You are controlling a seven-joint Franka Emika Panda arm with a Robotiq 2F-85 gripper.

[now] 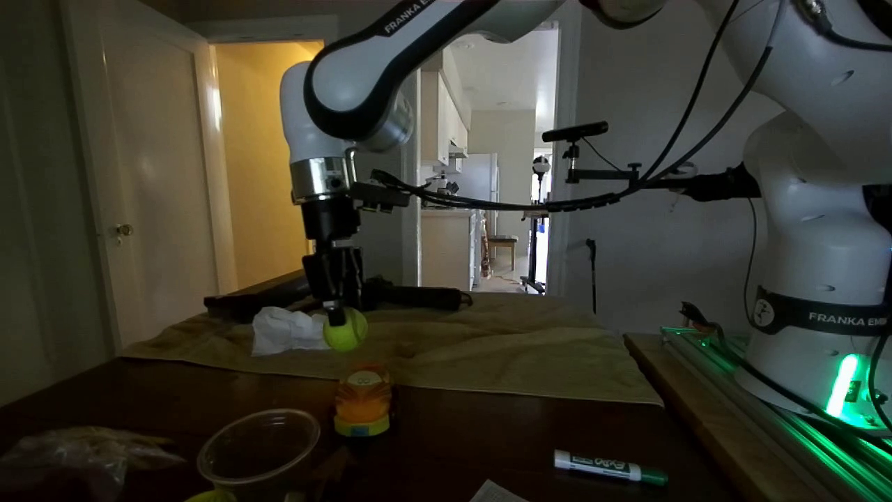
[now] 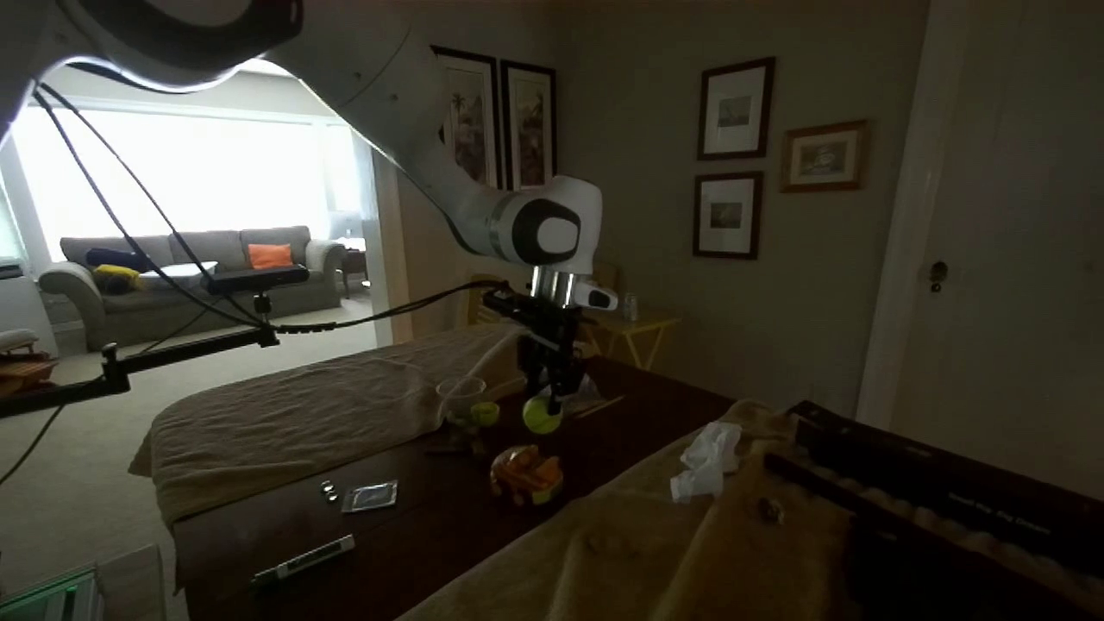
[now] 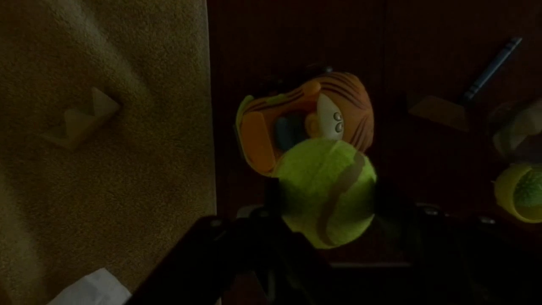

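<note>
Table (image 1: 474, 432) below, ball (image 1: 350, 332) in gripper (image 3: 328, 194)

"FRANKA E…" marks the white robot arm (image 1: 411, 38), "FRANKA EM…" its black base band (image 1: 822, 315), "EXPO" a green-capped marker (image 1: 610, 468), and pale lettering on a long black object (image 2: 975, 496) seems too blurred to read.
</note>
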